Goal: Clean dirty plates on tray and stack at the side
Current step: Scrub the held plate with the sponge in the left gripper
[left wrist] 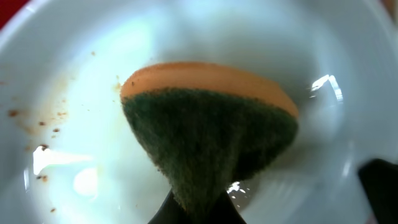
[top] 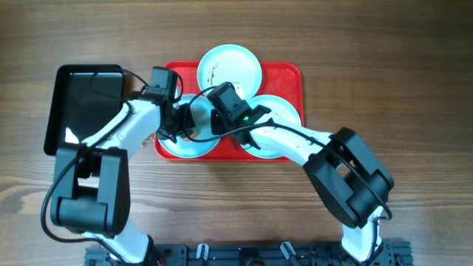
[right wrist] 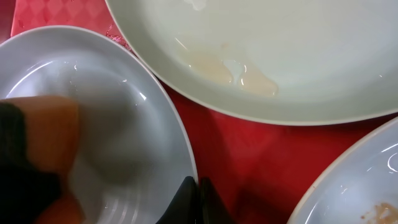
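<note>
sponge [left wrist: 208, 124] in plate [left wrist: 81, 143] on tray [top: 288, 77], pinched by left end effector [left wrist: 193, 214] (right end effector [right wrist: 198, 202] clamping plate rim)

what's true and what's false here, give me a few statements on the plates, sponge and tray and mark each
1. The left end effector grips an orange sponge with a green scouring face on a pale aqua-white round plate. True.
2. The three plates are stacked in one pile. False: they lie side by side on the red rectangular plastic tray.
3. The farthest plate shows brown streaks. True.
4. The right end effector holds a second sponge. False: its tips pinch the rim of the plate being scrubbed.
</note>
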You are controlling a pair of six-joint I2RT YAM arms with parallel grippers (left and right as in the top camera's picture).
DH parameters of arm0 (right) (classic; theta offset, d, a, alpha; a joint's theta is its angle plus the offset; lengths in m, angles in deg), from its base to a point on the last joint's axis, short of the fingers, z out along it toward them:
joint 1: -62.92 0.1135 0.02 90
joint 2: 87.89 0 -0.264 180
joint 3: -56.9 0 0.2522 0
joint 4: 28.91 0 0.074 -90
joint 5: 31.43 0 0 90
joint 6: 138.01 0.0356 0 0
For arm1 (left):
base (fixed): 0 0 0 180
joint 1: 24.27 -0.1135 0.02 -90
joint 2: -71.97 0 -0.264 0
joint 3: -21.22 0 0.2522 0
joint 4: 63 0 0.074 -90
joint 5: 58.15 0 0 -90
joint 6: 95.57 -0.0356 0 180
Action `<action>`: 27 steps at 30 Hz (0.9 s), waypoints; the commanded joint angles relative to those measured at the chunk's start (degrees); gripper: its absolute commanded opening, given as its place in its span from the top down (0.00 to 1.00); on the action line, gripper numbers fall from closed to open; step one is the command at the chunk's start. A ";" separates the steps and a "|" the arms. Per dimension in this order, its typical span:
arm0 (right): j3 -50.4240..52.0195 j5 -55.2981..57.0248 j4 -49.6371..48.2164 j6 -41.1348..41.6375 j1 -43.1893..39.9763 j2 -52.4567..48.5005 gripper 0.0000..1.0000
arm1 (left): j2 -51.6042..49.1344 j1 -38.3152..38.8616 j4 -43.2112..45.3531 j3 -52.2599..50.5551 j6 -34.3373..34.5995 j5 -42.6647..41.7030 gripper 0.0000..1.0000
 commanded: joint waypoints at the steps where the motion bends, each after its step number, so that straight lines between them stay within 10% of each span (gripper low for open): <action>1: -0.90 -0.63 0.00 0.17 0.02 -1.09 0.96 | -0.92 -0.02 -1.75 -0.50 0.72 6.23 0.96; 9: -1.16 -0.31 0.17 -1.70 0.02 -1.01 0.96 | -0.28 -0.02 -10.84 0.02 0.76 30.42 0.96; 27: -4.07 5.09 6.93 -4.90 0.04 3.52 0.96 | 13.92 -1.55 -8.98 8.35 0.96 30.34 0.96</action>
